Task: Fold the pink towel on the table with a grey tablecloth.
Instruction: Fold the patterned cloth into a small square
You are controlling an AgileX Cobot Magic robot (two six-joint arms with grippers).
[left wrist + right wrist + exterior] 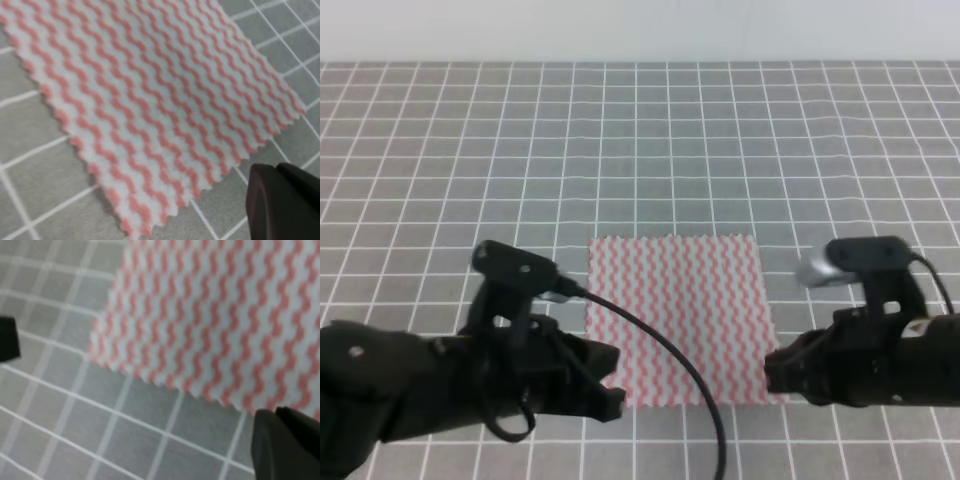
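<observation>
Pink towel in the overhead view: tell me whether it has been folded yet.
No, the pink towel lies flat as a single open square on the grey tablecloth.

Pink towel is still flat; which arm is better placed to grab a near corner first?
Near even, slight edge to the left. The left gripper sits at the pink towel's near left corner, and the right gripper at the near right. Neither holds it.

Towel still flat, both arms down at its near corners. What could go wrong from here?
1. The pink towel is thin and lies flat on the grey tablecloth; a pinch at its near edge may catch the tablecloth too, or slide off the towel.
2. The left gripper and right gripper sit at opposite near corners; an uneven lift could skew the fold.
3. The left arm's cable trails across the towel and could drag it.
</observation>
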